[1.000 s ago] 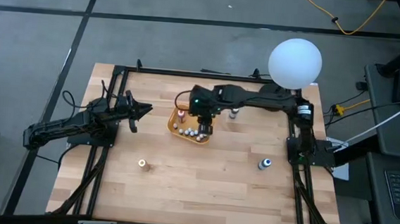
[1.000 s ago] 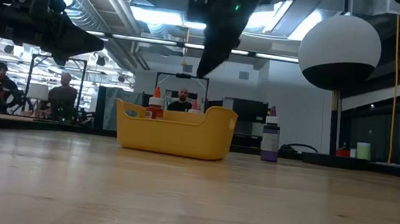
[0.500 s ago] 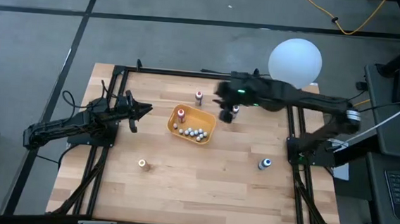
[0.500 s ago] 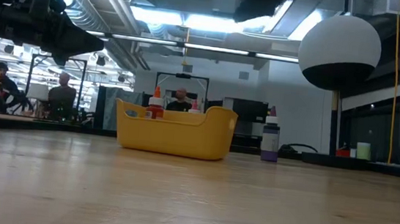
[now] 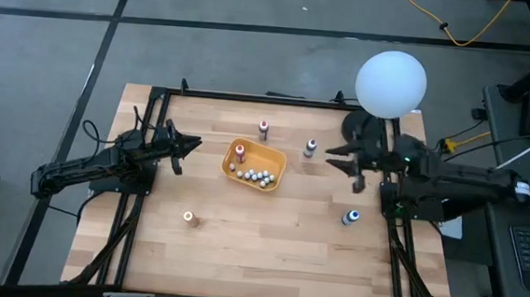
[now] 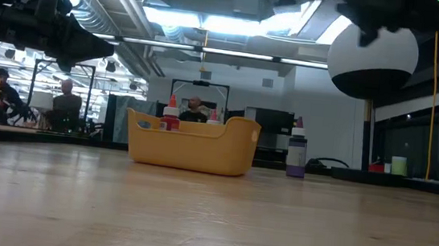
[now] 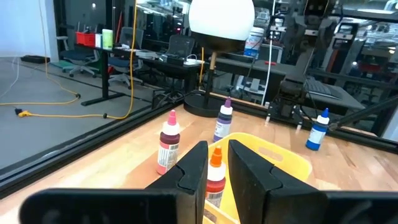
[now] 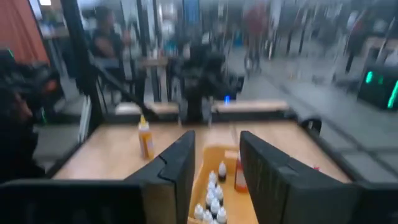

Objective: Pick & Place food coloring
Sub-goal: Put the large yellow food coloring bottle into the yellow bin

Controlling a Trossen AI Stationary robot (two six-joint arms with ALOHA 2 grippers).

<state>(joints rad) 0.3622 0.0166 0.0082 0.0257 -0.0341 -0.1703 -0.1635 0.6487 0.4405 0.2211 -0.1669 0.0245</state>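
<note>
Jaws, right arm: you have the right jaws parted and empty, raised above the counter (image 5: 240, 240) at its right edge, tips aimed across toward the orange tray (image 5: 266, 160).

Jaws, left arm: the left jaws show only a narrow gap with nothing in it; they wait at the counter's left edge, also facing the tray.

Tray contents: a row of tiny white-capped bottles (image 5: 254, 176) and one orange-topped bottle (image 5: 240, 150), all inside the rim.

Food coloring outside the tray, each standing upright:
- purple-topped bottle (image 5: 311, 148), between the tray and the right jaws, nearly in their line of aim;
- red-topped bottle (image 5: 264, 128), just beyond the tray's far edge;
- blue-topped bottle (image 5: 351, 216), near the right arm's base, off to the side of the right jaws and apart from the tray;
- yellow-orange bottle (image 5: 188, 217), alone toward the front left, well apart from the tray.

Relation that governs your next move: the purple-topped bottle lies closest to the right jaws, and the right arm is plainly the nearer arm. Its long axis is vertical, so a descent with the jaws straddling the body looks right. The blue-topped one would need a turn sideways first.

Other fixture: white globe (image 5: 391, 82) at the far right corner.
</note>
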